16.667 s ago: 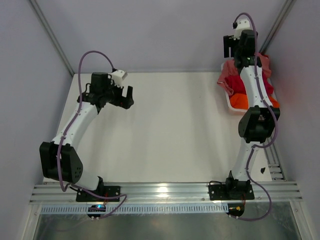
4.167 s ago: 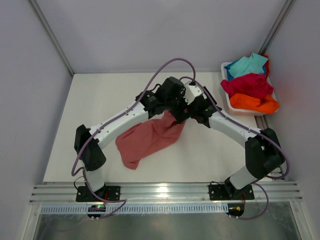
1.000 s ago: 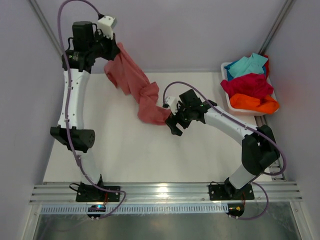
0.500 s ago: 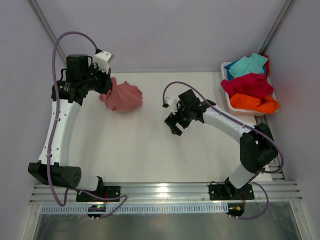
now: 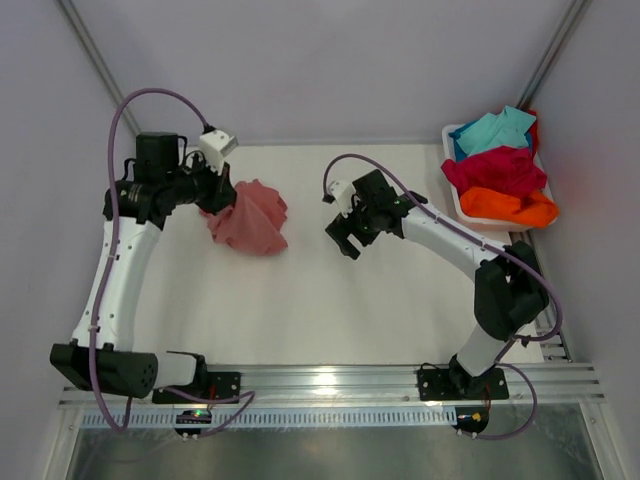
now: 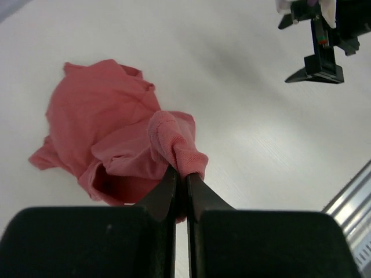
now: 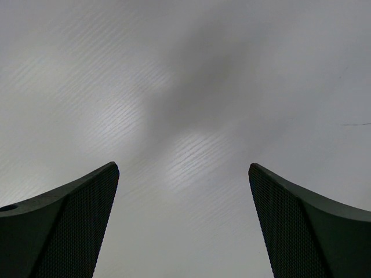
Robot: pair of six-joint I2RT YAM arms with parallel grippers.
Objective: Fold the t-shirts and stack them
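Fig.: my L gripper is clamped on a fold of the pink tee. Tee is bunched on the table, at 9 o'clock from my R gripper, whose jaws are spread wide & empty. L arm is nearer.

Pale lilac walls enclose a white table edged by an aluminium rail.

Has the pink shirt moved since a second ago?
Yes. The salmon-pink t-shirt, then stretched toward mid-table, now lies bunched farther left of the white tub, with one fold pinched in the shut left pincer.
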